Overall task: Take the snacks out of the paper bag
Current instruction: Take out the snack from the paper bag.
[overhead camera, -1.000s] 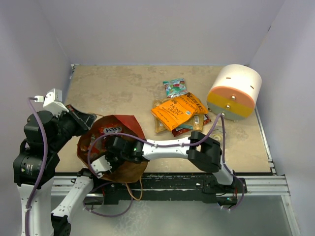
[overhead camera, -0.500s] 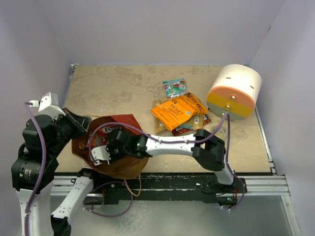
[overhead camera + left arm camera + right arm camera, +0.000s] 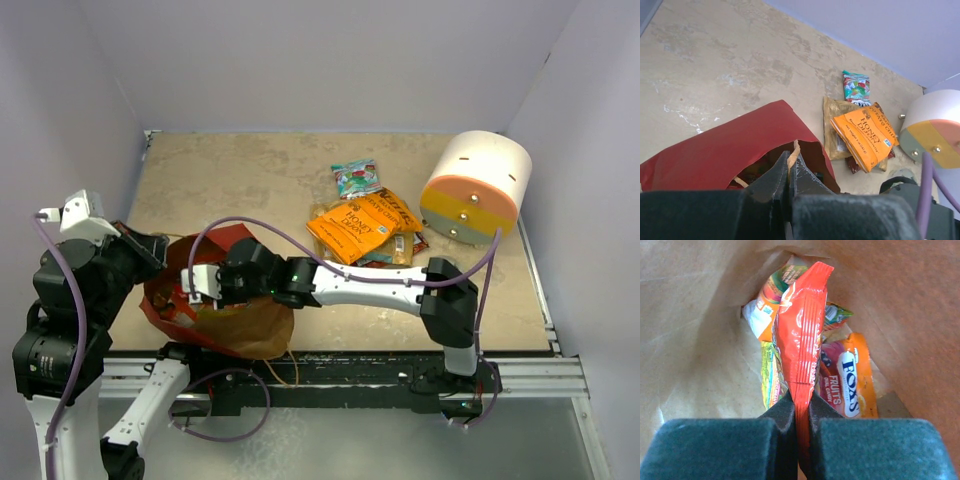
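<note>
brown kraft paper fills nearly the whole right wrist view, so you're looking at the inside of the paper bag (image 3: 690,315) and not much else. the right gripper (image 3: 799,402) has its dark, foam-looking pads pressed onto the bottom seam of a glossy red-orange packet (image 3: 802,330) with a ribbed crimped edge. the packet stands straight up out of the pinch, deep in the bag.

behind it is a crinkly pile: a fox's fruits pack (image 3: 850,380) in red and orange, a multicoloured packet (image 3: 771,292) on the left, and a corner of a green packet (image 3: 832,312). the red-orange one covers part of each, so you can't read all their labels in full or count them properly.

from the top camera the right gripper's fingers are out of sight (swallowed by the bag mouth). the bag stands open at the near left of the table (image 3: 250,180), red outside and wrinkled all over.

the left gripper (image 3: 789,165) has its fingers closed together on the bag's handle, a thin tan strip (image 3: 794,150) caught between them. the gripper's own body blocks the bottom of that view.

already out on the table, well apart from the bag, is an orange honey packet (image 3: 350,228). it lies on a few others that are mostly hidden under it, with a small teal packet (image 3: 356,178) just beyond. a white cylinder (image 3: 476,185) with an orange and yellow band sits just right of them.
</note>
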### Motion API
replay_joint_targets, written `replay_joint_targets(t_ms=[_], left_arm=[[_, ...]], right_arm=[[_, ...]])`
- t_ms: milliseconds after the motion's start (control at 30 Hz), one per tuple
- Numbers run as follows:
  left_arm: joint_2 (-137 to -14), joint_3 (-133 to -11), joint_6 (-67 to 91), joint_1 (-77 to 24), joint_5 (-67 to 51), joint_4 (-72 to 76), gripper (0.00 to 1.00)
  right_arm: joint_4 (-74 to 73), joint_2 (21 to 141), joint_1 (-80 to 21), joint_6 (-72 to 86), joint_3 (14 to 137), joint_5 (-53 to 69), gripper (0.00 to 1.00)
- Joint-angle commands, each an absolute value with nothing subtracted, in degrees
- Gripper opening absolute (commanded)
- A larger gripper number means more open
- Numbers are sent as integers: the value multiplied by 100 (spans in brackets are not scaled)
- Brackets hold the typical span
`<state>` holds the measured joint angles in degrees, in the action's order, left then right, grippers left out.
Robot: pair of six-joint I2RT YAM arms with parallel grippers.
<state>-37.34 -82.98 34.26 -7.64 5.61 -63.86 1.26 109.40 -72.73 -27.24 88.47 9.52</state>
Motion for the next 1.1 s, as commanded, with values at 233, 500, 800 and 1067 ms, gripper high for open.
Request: replay_joint_targets(t_ms=[233,500,800,1067], left_arm=[[-3622,-8181,3262,-790,489,-5926,0],[-3664,-8042,3365,-789,321,-5909,0],[-3737,-7902,3481,-791,588,-6161,0],[-3596,-7719,3662,-791,642,-6172,0]], right_arm=[[649,10070,-6949,-2048,8869,898,0],[388,9140,-6887,-2021,8340,1313,0],[212,7537,-6729,-2406,7442,2199,0],[752,6212,-5968,-1225,6559,559,0]])
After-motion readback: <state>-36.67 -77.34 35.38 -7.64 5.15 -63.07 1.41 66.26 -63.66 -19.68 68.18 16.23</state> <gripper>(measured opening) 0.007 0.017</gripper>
